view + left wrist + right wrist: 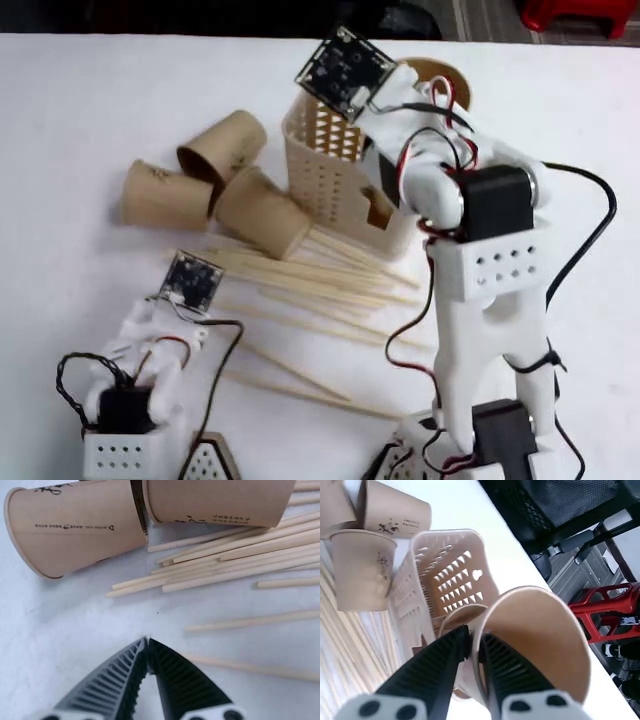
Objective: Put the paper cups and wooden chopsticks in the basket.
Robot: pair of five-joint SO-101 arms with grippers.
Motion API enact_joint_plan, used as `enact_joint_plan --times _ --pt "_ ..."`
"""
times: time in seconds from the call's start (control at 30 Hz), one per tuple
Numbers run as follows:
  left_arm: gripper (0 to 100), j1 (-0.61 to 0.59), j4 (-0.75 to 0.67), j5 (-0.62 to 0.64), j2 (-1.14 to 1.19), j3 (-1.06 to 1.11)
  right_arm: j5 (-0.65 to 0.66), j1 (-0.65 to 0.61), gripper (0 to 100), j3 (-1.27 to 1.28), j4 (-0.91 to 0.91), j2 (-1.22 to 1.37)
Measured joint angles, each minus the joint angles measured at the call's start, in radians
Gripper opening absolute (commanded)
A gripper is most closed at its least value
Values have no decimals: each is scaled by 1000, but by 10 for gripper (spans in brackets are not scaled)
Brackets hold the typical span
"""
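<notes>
Three paper cups lie on their sides left of the basket: one farthest left, one behind, one nearest the basket. Wooden chopsticks are strewn in front of them. My right gripper is shut on the rim of a fourth paper cup, held at the basket's far right side; the cup shows behind the arm. My left gripper is shut with nothing in it, low over the table just short of the chopsticks and two cups.
The right arm stretches from the front edge up past the basket's right side. The left arm's base sits at the front left. Beyond the table's far edge stand a red stool and dark chair parts.
</notes>
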Motion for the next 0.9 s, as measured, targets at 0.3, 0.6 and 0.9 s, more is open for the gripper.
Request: enact_joint_plan --times 0.3,0.6,0.9 --pt "27 0 0 0 0 0 0 2 19 -2 -28 15" --pt "27 0 0 0 0 0 3 6 19 0 -110 25" --pt "27 0 0 0 0 0 -20 6 19 110 -110 26"
